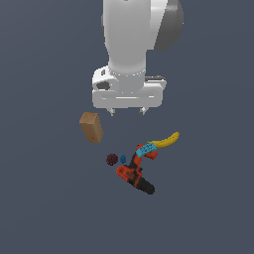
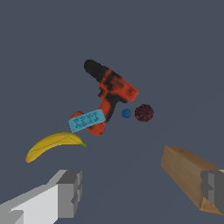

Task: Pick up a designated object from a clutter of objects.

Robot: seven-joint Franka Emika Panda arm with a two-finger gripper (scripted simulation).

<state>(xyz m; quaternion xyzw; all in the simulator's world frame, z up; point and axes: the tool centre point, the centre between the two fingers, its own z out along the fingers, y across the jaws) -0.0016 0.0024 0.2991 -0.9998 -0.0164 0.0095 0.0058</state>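
Brick (image 1: 145, 149) lay across the drill's (image 1: 135, 173) handle base, touching it. Banana (image 1: 166, 141) sat just beside the brick, toward the exterior view's right. Bumpy ball (image 1: 111, 159) and tiny piece (image 1: 122, 159) lay side by side, left of the drill. Wooden block (image 1: 91, 127) stood apart, farther left, beyond the ball.

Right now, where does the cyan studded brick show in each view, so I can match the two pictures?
Exterior view: the cyan brick lies right of centre, on the drill's base end, beside the banana.
Wrist view: the cyan brick sits left of centre, across the drill's base, next to the banana.
Shared landmark: the orange-black drill.
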